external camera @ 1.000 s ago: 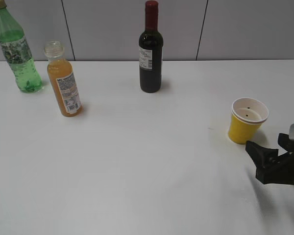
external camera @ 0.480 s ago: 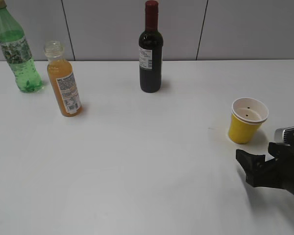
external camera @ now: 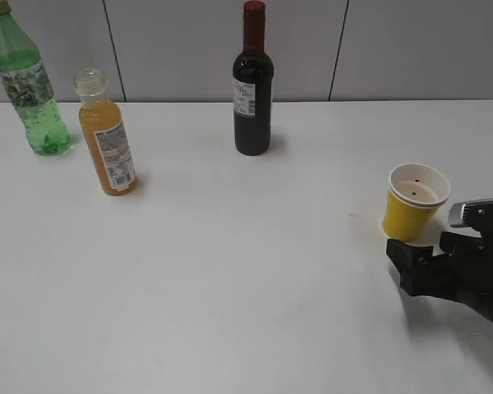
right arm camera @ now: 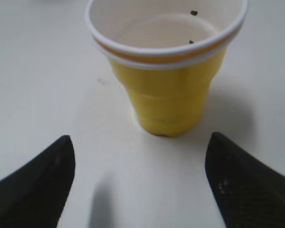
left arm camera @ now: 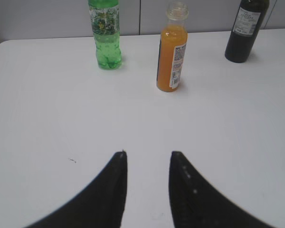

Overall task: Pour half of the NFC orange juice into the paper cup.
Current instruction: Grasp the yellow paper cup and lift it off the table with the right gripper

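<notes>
Upper left of the exterior frame: small clear plastic bottle of orange juice (external camera: 105, 135) upright on the white worktop (external camera: 230, 271), untouched. Left gripper (left arm camera: 147, 164) partly apart, empty. Lower right: yellow paper cup (external camera: 416, 201) empty; right gripper (right arm camera: 137, 156) wide apart just before it. No pouring done.

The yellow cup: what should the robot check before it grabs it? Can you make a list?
1. Small yellow paper cup with white rim standing upright on the white table: ok.
2. Right gripper open wide enough for the cup: ok, its two black fingers sit far apart.
3. Cup lined up between those fingers: ok, it is centred ahead of them in the right wrist view, not yet between them.
4. Cup empty: ok, only a couple of dark specks show inside.
5. Small clear plastic bottle of orange juice upright with nothing around it: ok.
6. Left gripper holding nothing: ok, only table shows between its fingers.
</notes>
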Motion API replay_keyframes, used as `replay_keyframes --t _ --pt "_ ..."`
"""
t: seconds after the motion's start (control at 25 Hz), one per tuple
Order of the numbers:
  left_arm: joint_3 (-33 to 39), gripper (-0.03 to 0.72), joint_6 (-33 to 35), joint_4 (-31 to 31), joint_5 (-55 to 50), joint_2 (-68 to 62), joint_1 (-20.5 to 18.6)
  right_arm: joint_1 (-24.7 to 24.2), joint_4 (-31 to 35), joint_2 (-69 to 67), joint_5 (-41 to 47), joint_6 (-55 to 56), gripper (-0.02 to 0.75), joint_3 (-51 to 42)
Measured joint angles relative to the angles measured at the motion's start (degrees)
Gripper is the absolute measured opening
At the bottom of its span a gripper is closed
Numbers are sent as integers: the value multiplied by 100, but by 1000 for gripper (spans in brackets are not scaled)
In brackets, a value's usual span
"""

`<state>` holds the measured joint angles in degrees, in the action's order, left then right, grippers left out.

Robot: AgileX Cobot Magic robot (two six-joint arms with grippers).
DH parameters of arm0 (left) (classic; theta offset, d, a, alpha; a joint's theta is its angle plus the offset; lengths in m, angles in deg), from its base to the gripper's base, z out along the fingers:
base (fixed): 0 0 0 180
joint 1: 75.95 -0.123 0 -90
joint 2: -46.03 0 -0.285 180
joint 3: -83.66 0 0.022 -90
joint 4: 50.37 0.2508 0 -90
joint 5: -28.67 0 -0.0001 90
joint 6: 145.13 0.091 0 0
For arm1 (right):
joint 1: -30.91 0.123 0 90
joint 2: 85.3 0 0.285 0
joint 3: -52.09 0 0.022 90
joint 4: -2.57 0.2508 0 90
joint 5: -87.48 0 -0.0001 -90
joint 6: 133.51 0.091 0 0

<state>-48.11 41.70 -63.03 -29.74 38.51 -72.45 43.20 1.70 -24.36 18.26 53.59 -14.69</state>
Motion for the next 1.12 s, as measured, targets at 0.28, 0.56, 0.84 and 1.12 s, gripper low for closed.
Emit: replay_keyframes --t 0.28,0.56,0.84,1.12 --pt "0 239 0 0 0 0 0 0 7 -293 -6 17 651 290" --pt "0 239 0 0 0 0 0 0 167 -586 -28 22 649 490" --pt "0 239 0 0 0 0 0 0 258 -845 -90 22 646 687" --pt "0 239 0 0 0 0 0 0 293 -1039 -90 27 637 1029"
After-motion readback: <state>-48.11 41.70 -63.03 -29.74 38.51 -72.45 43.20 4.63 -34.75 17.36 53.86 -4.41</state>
